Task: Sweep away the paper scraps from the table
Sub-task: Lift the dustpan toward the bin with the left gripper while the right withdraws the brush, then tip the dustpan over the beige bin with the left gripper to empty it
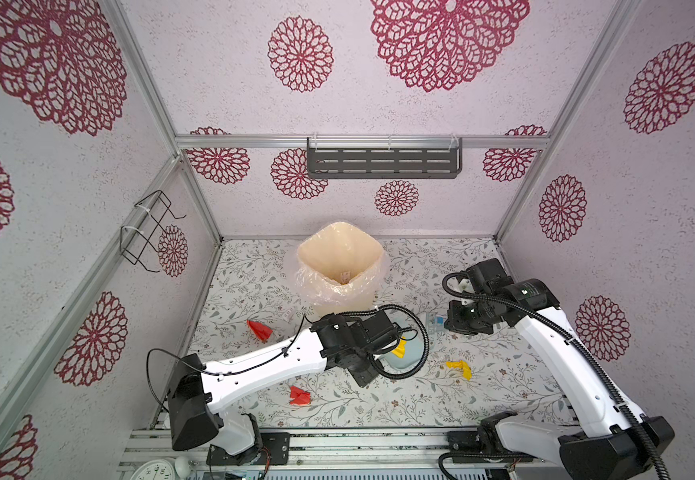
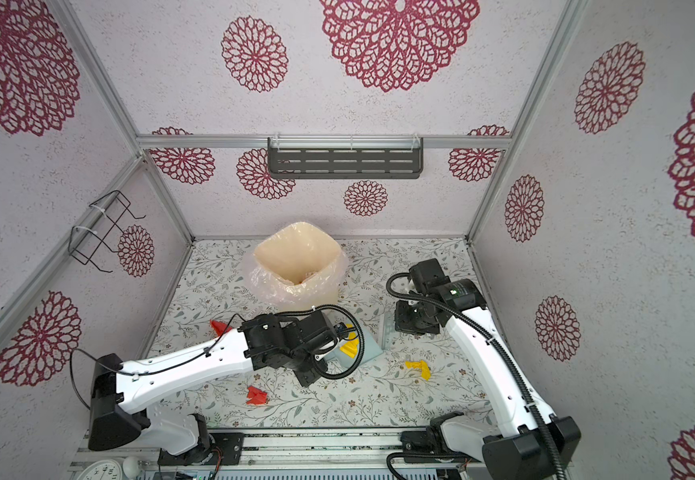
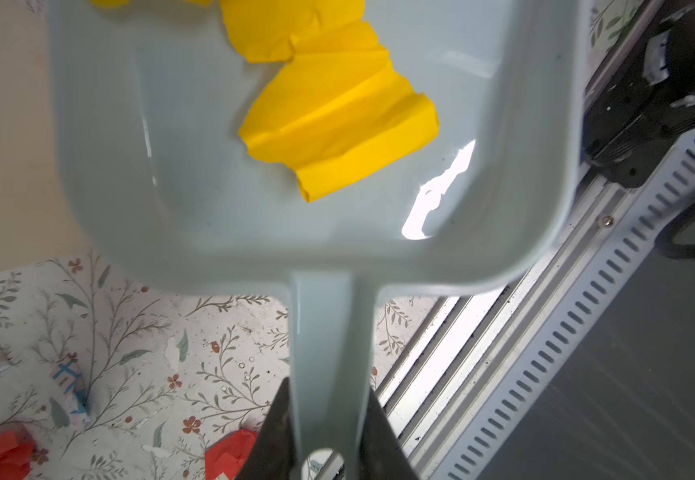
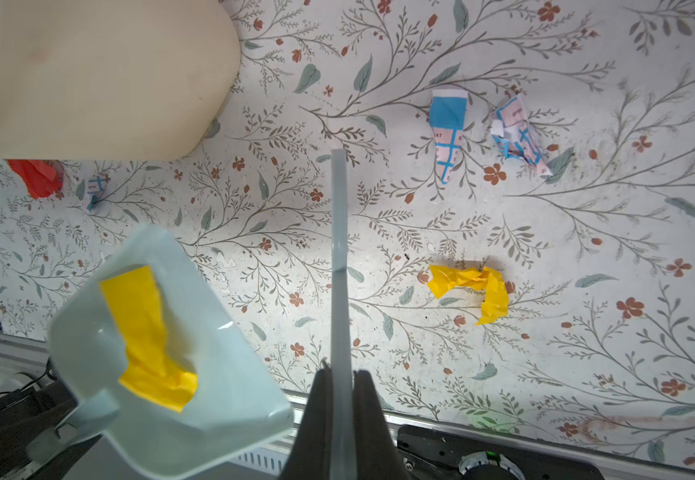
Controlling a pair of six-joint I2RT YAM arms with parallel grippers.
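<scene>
While your left end effector (image 3: pixel 325 419) is clamped on the handle of the pale blue dustpan (image 3: pixel 171 187), a yellow scrap (image 3: pixel 337 124) lies inside it, held above the desk (image 4: pixel 586 232). Your right end effector (image 4: pixel 341 382) is clenched on a thin pale tool (image 4: pixel 338 249). A second yellow scrap (image 4: pixel 470 286), red scraps (image 1: pixel 259 329) and several printed scraps (image 4: pixel 447 129) lie loose on the desk. Their blue-barred print is too small to read.

The left arm (image 1: pixel 262 365) lies low, reaching toward the middle with its wrist bent, and the left claw (image 3: pixel 325 419) is clamped on a dustpan handle (image 3: pixel 320 332). The right arm (image 1: pixel 557 353) stretches toward the back with its wrist folded downward. The right claw (image 4: pixel 342 390) is pinched on a thin pale strip (image 4: pixel 339 249).
</scene>
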